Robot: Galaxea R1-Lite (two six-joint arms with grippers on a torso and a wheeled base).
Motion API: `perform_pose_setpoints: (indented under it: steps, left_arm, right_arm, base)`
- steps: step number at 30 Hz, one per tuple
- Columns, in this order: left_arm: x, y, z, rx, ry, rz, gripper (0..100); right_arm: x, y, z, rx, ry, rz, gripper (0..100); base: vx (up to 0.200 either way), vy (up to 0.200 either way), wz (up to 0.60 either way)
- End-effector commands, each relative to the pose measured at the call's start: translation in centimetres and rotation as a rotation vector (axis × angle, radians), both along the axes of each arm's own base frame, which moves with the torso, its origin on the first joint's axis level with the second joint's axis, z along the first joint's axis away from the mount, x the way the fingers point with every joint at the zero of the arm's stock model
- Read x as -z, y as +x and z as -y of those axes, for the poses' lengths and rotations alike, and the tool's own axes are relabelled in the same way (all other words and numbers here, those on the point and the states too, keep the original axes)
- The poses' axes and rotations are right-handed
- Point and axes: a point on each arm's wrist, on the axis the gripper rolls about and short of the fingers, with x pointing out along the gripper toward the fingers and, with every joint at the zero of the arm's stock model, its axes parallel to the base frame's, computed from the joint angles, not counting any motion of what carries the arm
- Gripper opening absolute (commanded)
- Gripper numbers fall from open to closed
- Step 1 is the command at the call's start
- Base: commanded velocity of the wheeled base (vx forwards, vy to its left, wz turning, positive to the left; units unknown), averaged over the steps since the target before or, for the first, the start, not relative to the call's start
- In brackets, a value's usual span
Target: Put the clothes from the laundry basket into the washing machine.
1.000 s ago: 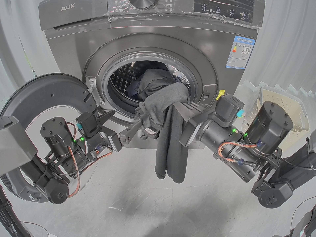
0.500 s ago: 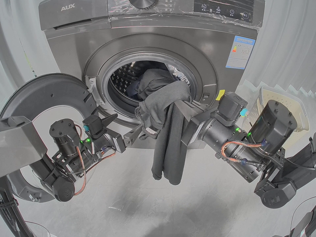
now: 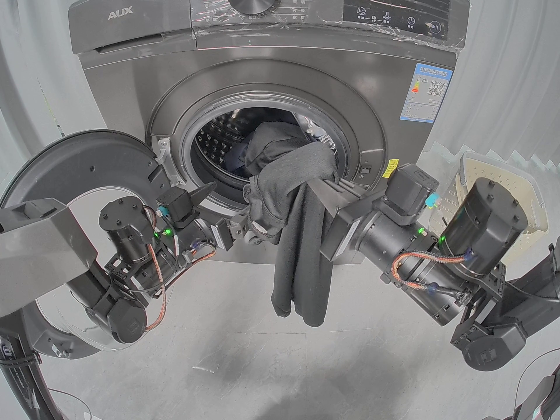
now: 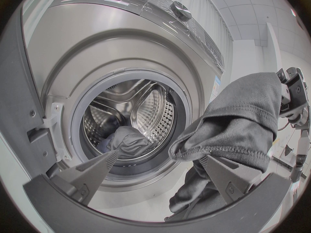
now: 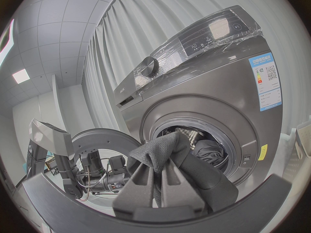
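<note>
Loading step: right gripper (image 3: 319,183) clamps dark garment (image 3: 300,252) at the washing machine (image 3: 128,83) mouth, tail hanging outside; left gripper (image 4: 160,155) spread open at its hem (no grip). Next, I'd guess: shove deeper, release.

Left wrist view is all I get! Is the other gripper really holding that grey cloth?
Observer: Yes, the right gripper is shut on the cloth.
Operator: Does the cloth hang down far?
Observer: Its long end dangles free in front of the washer, well below the door opening.
Operator: Where's the basket?
Observer: The basket stands on the robot's right, beside the washer.
</note>
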Motion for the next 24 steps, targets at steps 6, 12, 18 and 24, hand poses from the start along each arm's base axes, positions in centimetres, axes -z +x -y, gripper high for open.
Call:
perform_pose_setpoints:
  steps: [6, 12, 18, 24]
  left_arm:
    - [-1.1, 0.5, 0.3, 0.001, -0.016, 0.049, 100]
    - [-0.7, -0.4, 1.7, 0.055, -0.005, 0.037, 100]
    - [-0.1, -1.1, 2.3, 0.103, 0.035, 0.035, 100]
    - [-0.8, -0.9, 2.4, 0.105, 0.024, 0.064, 100]
  right_arm:
    - [0.3, 0.1, -0.2, 0.000, -0.005, -0.004, 0]
    - [0.7, 0.7, -0.3, 0.007, -0.015, -0.010, 0]
    - [1.3, 1.2, -0.5, 0.010, -0.025, -0.016, 0]
    - [1.4, 1.2, -0.5, 0.009, -0.028, -0.018, 0]
  base:
    - [0.000, 0.000, 0.00]
    - [0.000, 0.000, 0.00]
    - [0.000, 0.000, 0.00]
    - [0.000, 0.000, 0.00]
